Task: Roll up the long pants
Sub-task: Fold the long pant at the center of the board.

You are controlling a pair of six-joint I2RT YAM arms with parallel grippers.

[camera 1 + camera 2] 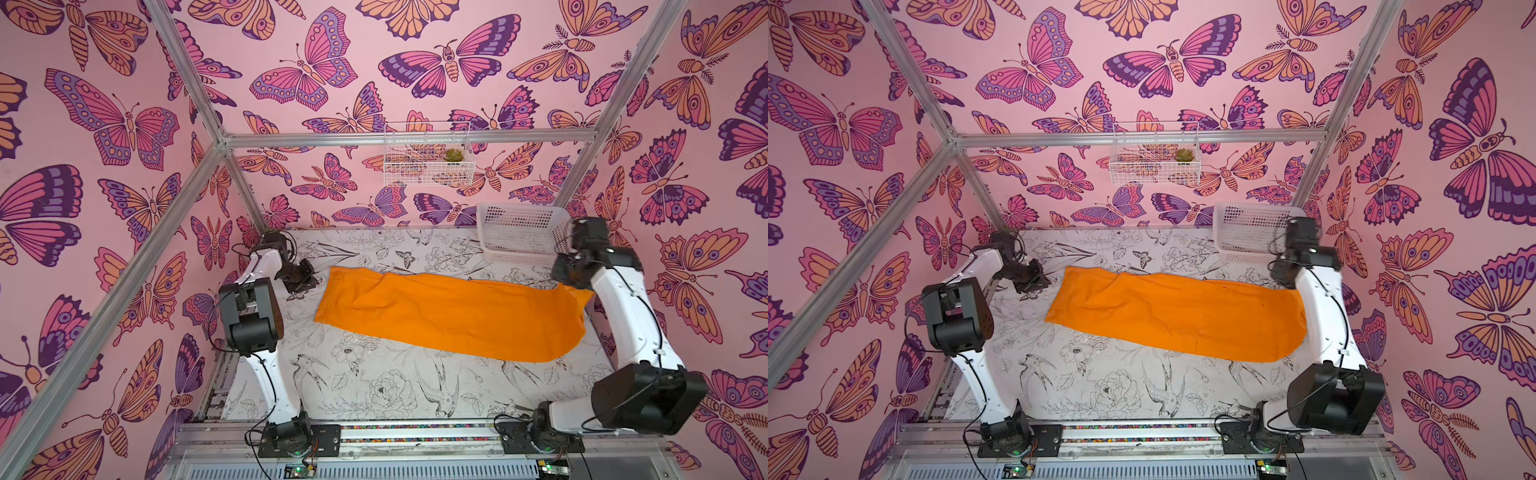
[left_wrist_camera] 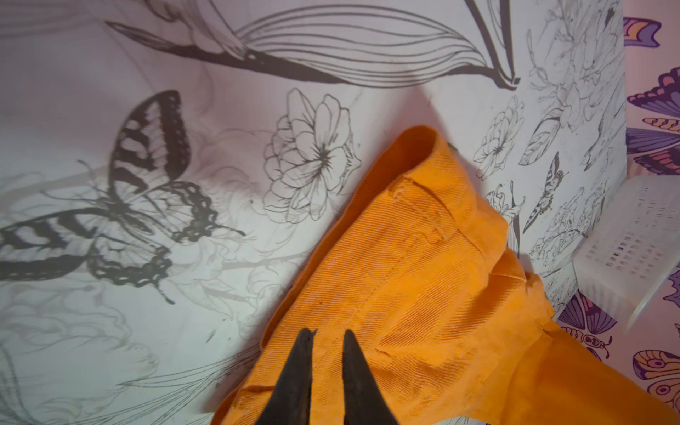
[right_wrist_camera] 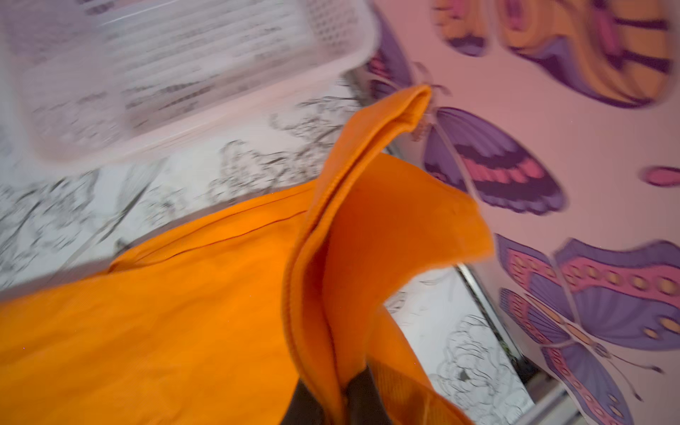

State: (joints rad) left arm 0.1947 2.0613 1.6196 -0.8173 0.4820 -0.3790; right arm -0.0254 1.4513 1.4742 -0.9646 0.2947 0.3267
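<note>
The long pants (image 1: 449, 311) (image 1: 1175, 311) lie flat as a bright orange band across the flower-print table, waist end to the left. My left gripper (image 1: 307, 278) (image 1: 1036, 280) is at the far left corner of the waist. In the left wrist view its dark fingers (image 2: 327, 333) stand close together just above the ribbed orange waistband cloth (image 2: 423, 276), that corner still flat on the table. My right gripper (image 1: 569, 278) (image 3: 336, 390) is at the far right end, shut on a lifted fold of the hem (image 3: 349, 220).
A white perforated basket (image 1: 519, 232) (image 1: 1250, 230) stands at the back right, close to the right wrist. A wire shelf (image 1: 428, 153) with a small succulent (image 1: 453, 155) hangs on the back wall. Butterfly-print walls close in both sides. Arm bases sit along the front rail (image 1: 415, 432).
</note>
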